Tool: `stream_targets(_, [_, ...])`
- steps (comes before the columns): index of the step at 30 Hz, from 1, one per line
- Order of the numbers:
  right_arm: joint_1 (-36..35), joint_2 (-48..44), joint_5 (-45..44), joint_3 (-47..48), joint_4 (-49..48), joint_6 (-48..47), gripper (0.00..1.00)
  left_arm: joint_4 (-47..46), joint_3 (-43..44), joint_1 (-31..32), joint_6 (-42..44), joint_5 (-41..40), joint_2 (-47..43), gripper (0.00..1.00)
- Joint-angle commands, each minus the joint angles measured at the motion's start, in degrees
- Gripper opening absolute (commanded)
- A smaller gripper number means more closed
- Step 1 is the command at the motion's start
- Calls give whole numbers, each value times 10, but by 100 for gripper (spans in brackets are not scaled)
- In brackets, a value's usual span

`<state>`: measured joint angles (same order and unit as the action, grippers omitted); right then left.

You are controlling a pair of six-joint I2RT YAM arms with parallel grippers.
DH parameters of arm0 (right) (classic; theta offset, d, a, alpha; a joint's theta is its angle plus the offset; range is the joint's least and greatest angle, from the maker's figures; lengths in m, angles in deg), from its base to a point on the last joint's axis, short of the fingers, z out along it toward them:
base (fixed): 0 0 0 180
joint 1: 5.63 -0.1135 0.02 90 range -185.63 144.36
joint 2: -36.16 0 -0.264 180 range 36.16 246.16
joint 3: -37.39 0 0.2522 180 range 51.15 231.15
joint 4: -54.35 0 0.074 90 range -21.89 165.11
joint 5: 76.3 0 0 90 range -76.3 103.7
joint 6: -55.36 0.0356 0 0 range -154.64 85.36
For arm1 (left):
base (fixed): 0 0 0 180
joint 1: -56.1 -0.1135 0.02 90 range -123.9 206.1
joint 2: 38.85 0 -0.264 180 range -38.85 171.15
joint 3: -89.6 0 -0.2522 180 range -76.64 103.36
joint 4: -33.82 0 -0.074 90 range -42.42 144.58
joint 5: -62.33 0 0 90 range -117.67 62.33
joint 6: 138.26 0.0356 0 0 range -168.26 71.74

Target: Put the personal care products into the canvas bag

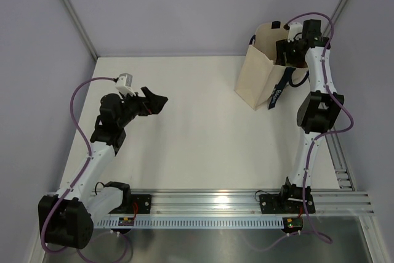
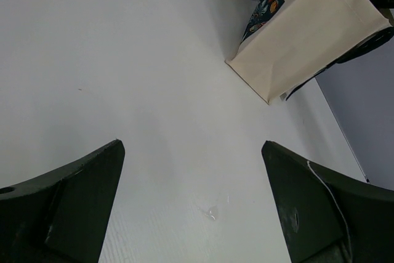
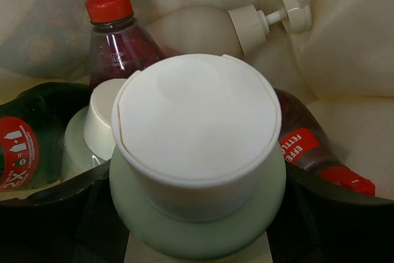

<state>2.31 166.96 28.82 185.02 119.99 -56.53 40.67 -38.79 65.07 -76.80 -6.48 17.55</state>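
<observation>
Pale white-capped bottle (image 3: 197, 127): we clamp it in the right gripper (image 3: 197, 201), cap toward the wrist, inside the canvas bag (image 1: 255, 81), red bottle (image 3: 117, 41) crowding behind; left gripper (image 2: 192, 146) spread wide, empty.

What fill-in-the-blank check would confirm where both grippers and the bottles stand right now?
1. The right gripper, down inside the canvas bag, holds a pale bottle with a ____ cap.
2. The left gripper hovers over the table with its jaws ____.
3. Behind the pale bottle, the dark red bottle has a ____ cap.
4. In the top view, ____ bottles lie on the table outside the bag.

Missing words: white; open; red; no
</observation>
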Motion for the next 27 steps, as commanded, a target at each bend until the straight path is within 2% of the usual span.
stream_targets(1, [-4, -18, -29, 28, -1, -16, 83, -13, 12, 2, 16, -6, 1, 99])
stream_targets(2, [-3, -24, -25, 36, 2, -11, 88, -10, 12, 2, 19, -8, -1, 99])
stream_targets(3, [-2, -34, -20, 44, 14, -5, 97, -6, 13, 2, 23, -9, -3, 99])
stream_targets(4, [0, -38, -7, 64, 22, 6, 99, -4, 14, 2, 24, -11, -4, 99])
stream_targets(8, [3, -68, 32, 92, 57, 32, 99, 8, 20, 2, 42, -15, -12, 99])
stream_targets(14, [11, -122, 63, 83, 43, 80, 99, 24, 27, 2, 55, -14, -24, 99])
stream_targets(18, [14, -176, 27, 62, 9, 143, 99, 49, 35, 2, 63, -19, -38, 99])
stream_targets(22, [14, -264, -86, -45, -33, 207, 100, 78, 50, 2, 73, -34, -65, 99])
stream_targets(27, [15, -384, -140, -212, -65, 172, 99, 101, 50, 2, 78, -55, -93, 99])
